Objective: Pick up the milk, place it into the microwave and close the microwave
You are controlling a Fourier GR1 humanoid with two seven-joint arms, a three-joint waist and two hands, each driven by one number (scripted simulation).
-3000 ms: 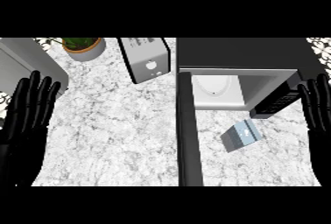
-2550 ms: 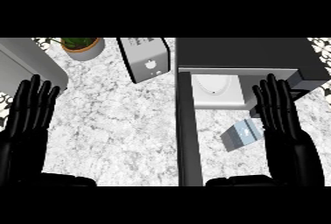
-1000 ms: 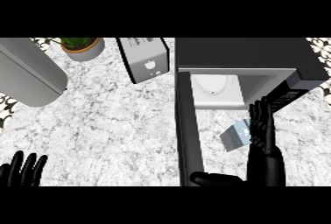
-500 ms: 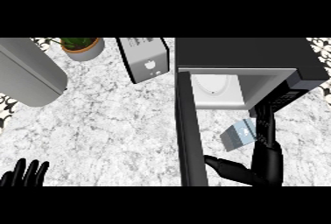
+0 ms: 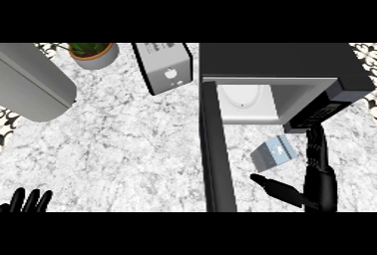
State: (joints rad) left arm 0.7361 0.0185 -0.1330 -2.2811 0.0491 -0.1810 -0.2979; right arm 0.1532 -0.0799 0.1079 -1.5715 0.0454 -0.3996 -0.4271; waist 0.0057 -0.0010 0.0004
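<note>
Fingers straight, thumb spread: we see right hand [image 5: 318,169] open beside milk [image 5: 273,153], contact unclear; left hand [image 5: 26,202] open at 7 o'clock.

No legible text or number appears anywhere. The toaster [image 5: 165,67] bears faint markings on its top and one small white apple-shaped symbol on its front, with no readable text. The microwave [image 5: 283,62] control panel shows tiny light dots, too small to read. The milk [image 5: 272,153] carton's faces show no decipherable print.
</note>
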